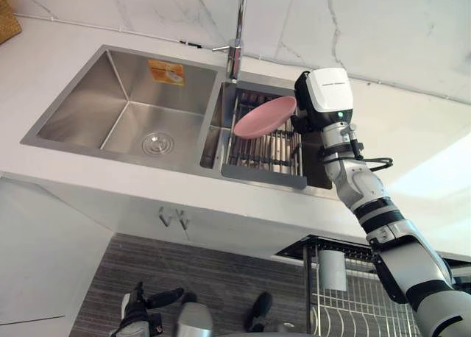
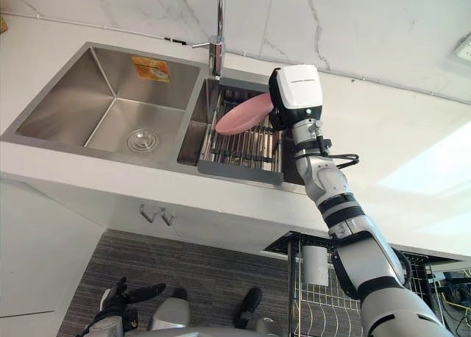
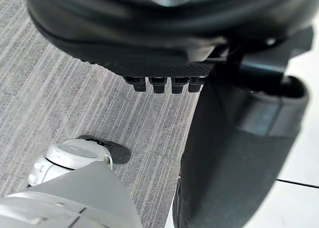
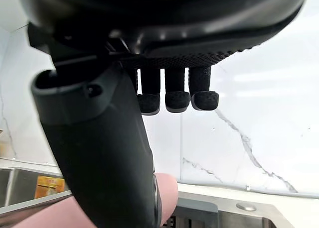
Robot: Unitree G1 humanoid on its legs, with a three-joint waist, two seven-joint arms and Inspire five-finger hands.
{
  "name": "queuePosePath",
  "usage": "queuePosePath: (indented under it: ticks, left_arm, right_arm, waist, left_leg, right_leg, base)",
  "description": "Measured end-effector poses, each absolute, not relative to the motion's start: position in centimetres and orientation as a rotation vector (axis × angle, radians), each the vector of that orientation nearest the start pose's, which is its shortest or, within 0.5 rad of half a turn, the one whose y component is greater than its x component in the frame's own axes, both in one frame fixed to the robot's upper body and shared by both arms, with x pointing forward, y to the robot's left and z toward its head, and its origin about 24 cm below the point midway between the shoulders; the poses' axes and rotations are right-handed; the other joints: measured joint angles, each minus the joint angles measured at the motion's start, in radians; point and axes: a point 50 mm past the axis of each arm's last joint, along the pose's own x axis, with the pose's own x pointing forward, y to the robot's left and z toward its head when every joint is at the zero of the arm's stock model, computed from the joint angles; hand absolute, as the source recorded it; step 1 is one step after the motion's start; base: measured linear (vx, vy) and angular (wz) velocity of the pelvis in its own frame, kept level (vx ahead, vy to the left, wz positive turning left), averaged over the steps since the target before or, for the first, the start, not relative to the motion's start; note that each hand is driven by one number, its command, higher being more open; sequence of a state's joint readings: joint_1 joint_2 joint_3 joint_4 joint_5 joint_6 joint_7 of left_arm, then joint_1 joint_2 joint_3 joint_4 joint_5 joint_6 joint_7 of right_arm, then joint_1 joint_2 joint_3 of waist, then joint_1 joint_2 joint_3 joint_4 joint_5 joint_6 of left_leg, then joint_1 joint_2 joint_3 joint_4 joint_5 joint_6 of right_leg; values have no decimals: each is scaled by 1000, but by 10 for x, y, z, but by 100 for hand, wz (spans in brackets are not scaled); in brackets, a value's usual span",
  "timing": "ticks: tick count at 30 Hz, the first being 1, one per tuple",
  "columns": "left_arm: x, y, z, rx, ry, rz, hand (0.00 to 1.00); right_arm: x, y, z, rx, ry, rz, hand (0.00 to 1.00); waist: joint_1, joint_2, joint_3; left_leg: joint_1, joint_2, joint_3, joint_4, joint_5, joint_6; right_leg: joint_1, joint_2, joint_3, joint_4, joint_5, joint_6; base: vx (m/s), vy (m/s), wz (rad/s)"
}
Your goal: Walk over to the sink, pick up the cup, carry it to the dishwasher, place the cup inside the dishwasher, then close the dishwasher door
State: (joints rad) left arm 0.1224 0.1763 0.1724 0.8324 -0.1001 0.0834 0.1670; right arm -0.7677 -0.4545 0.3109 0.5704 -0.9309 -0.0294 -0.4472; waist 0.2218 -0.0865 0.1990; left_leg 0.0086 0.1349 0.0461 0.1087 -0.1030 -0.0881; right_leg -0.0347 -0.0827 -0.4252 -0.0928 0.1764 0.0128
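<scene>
My left hand (image 1: 138,307) hangs low by the floor, open. Over the drying rack (image 1: 263,179) in the sink's (image 1: 81,101) right basin, the pink dish (image 1: 263,118) lies tilted, its long axis across the rack with the left end lower. My right hand (image 4: 99,153) is at its right end, thumb on the rim. I judge this to be the pick-up. Next I should open my right hand.

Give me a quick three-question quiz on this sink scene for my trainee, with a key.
1. True or false: the pink dish lies flat in the left basin.
2. Which hand is at the pink dish? A left hand; B right hand.
3. Fill in: the rack sits in the ____ basin.
Key: 1 false, it tilts above the rack; 2 B; 3 right.
</scene>
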Motion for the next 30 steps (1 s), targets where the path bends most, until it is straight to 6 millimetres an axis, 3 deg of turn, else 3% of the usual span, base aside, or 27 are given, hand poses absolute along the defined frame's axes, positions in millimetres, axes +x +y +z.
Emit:
queuePosePath:
  ticks: [3,4,30]
  left_arm:
    - [110,251,-136,72,1012,464,100]
    - [109,251,-137,71,1016,463,100]
    - [124,249,-134,65,1005,449,100]
  right_arm:
    - [374,-164,167,-1448,-560,-195,0]
    - [374,-163,166,-1452,-551,-170,100]
    - [372,-146,137,-1545,-466,-10,100]
  waist:
    - [-1,7,-1]
    - [-3,10,-1]
    - [7,14,-4]
  left_leg:
    - [1,2,5,0,0,0]
    - [2,3,6,0,0,0]
    - [-12,3,-10,-1,0,-1]
  right_leg:
    - [0,2,5,0,0,0]
    - [0,2,5,0,0,0]
    - [-4,3,-10,0,1,-2]
  base:
    - [-16,8,-5]
    - [0,0,0]
    - [0,0,1]
